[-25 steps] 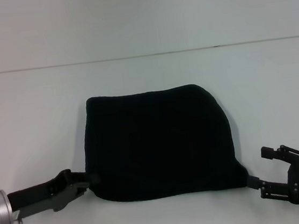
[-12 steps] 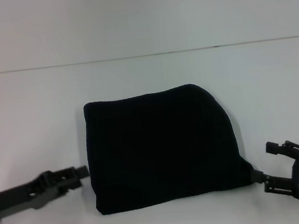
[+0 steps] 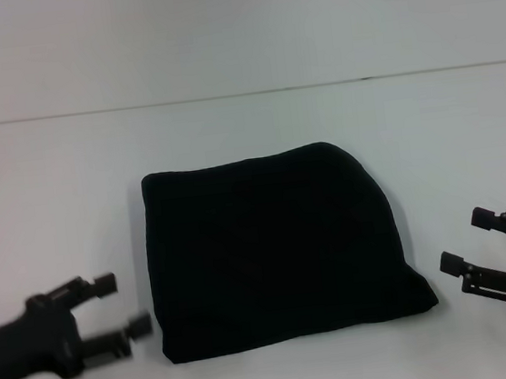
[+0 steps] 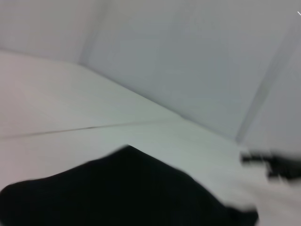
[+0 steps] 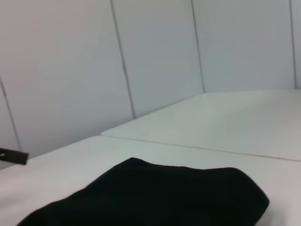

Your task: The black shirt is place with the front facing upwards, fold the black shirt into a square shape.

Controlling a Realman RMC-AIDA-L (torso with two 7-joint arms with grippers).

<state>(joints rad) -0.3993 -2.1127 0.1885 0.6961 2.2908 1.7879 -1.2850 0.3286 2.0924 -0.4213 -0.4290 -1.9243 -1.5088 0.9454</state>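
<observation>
A plain white bench fills the lower part of the head view, a seam in its top showing as a thin straight line across the picture. Behind that line the white bench top goes on. In the right wrist view the wall is made of flat light panels parted by thin dark vertical seams, and two panel runs meet at a corner. The bench top there shows a faint seam running across its white surface. In the left wrist view the bench again carries a thin dark line, with pale wall panels standing behind it.
</observation>
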